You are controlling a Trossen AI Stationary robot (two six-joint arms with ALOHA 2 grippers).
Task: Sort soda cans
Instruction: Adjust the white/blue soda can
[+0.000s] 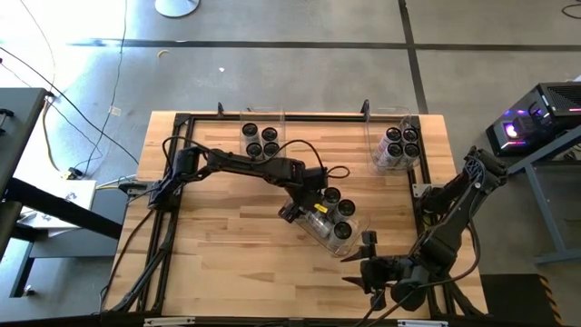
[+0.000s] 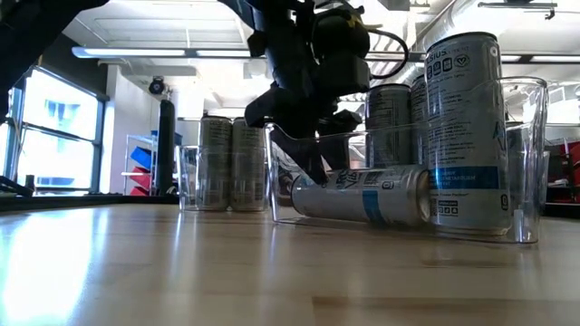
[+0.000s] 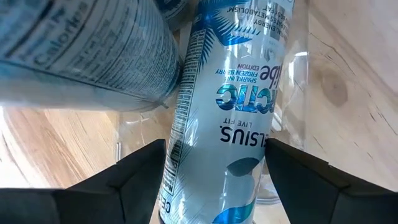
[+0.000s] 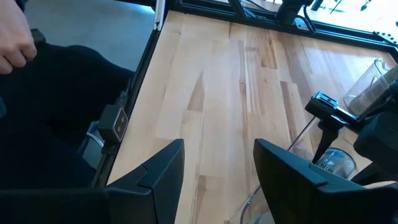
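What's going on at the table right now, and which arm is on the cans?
The left gripper is down in the clear bin at the table's middle, its fingers either side of a can lying on its side; whether it is gripped yet is not clear. Other cans stand upright in that bin, and more stand in two bins along the far edge. The right gripper waits open near the front edge, holding nothing.

Wooden table point(image 1: 227, 236), three clear plastic bins point(image 1: 392, 136), grey floor point(image 1: 300, 64), loose cables point(image 1: 91, 136), black side bench point(image 1: 18, 118)
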